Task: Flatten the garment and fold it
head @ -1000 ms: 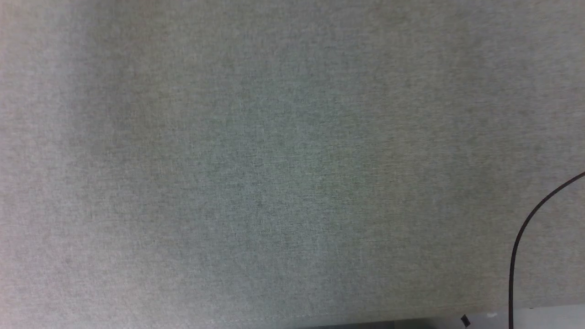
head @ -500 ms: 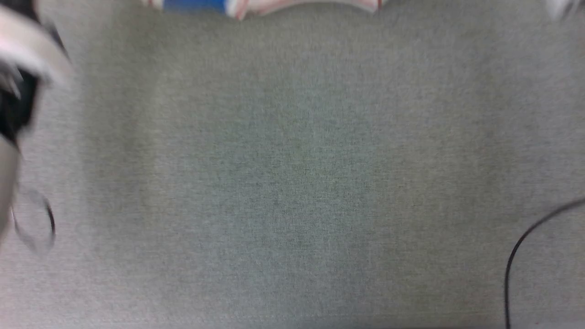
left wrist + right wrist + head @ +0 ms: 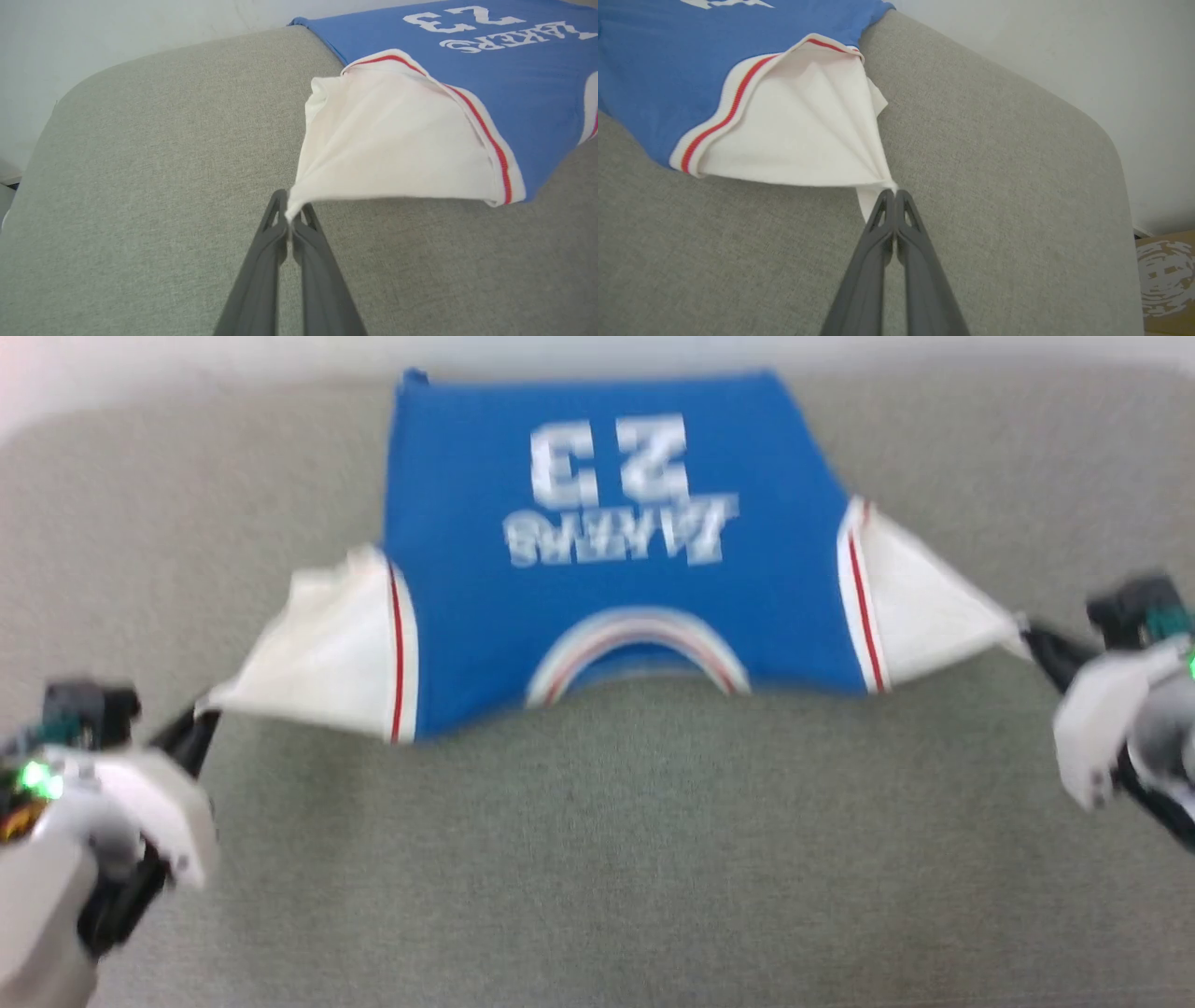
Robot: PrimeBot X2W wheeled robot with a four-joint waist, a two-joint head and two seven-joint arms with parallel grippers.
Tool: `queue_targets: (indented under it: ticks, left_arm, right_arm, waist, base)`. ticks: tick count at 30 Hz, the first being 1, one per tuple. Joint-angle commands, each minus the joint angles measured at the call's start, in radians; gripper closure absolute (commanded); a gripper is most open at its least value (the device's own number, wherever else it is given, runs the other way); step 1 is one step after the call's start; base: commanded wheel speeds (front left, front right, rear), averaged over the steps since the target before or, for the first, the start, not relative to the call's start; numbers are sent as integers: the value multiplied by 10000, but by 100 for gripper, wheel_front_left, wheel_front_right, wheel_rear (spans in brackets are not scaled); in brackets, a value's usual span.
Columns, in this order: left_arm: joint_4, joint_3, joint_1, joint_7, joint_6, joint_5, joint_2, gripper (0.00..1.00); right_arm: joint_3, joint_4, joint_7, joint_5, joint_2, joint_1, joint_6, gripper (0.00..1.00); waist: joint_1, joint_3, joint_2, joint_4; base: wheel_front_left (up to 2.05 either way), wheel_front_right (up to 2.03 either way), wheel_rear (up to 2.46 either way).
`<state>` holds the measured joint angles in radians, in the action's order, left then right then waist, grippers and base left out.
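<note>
A blue garment (image 3: 607,569) lies on the grey worktop (image 3: 607,859), collar toward the robot. The left pincer (image 3: 201,723) and the right pincer (image 3: 1027,637) each clamp a white sleeve tip, the shirt taut crosswise between them.

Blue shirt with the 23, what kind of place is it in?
Probably an indoor workroom or lab: the T-shirt lies on a grey fabric-covered table with rounded corners, and a cardboard box sits beside it.
</note>
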<state>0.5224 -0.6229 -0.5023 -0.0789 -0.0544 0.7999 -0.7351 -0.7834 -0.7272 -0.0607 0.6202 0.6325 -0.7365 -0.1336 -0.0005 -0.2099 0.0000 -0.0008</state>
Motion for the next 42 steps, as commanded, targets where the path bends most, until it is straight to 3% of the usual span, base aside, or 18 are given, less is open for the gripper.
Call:
queue_targets:
  ticks: [1,11,17,20,25,30,31,32,37,42]
  left_arm:
    - [-46,-17,333,7,184,-37,-265,100]
    - [-1820,202,2896,-103,1117,593,-1330,100]
    - [-4074,174,4556,484,1608,1550,-1588,100]
    - [-5276,-36,5258,981,2122,1748,-1755,100]
    - [-6396,-549,5855,1690,2815,1462,-2043,100]
    - [-6531,-1049,5701,2070,2958,768,-2077,100]
    - [-6560,-1055,5620,2052,2939,785,-1936,100]
    - [-6585,-1036,5528,2013,2915,823,-1789,100]
    - [-6773,-1028,4999,1914,2833,733,-1274,100]
    - [-7382,-798,4757,1804,3579,606,-845,100]
  right_arm:
    - [-32,47,101,174,268,263,29,100]
    - [-315,1477,1543,1505,1669,2371,29,100]
    - [-231,2635,2644,2147,2300,3911,29,100]
    - [-94,3177,3073,2260,2584,4602,29,100]
    - [425,3538,3432,2083,2617,5413,29,100]
    - [1016,3759,3786,1873,2405,5783,29,100]
    - [1221,3796,3742,1808,2375,5777,29,78]
    - [1418,3822,3718,1779,2332,5775,29,0]
    - [2563,4036,4027,1920,2150,5534,29,0]
    - [3916,4519,4626,2137,1720,4566,29,0]
  waist:
    - [5,1350,0,55]
    - [5,2505,0,109]
    - [5,2624,0,148]
    - [5,2524,0,197]
    - [5,2278,0,333]
    - [5,1946,0,538]
    - [5,1863,0,608]
    - [5,1798,0,676]
    - [5,1316,0,1064]
    - [5,497,0,1568]
  base:
    - [0,0,0]
    - [0,0,0]
    - [0,0,0]
    - [0,0,0]
    - [0,0,0]
    - [0,0,0]
    - [0,0,0]
    - [0,0,0]
    - [0,0,0]
    - [0,0,0]
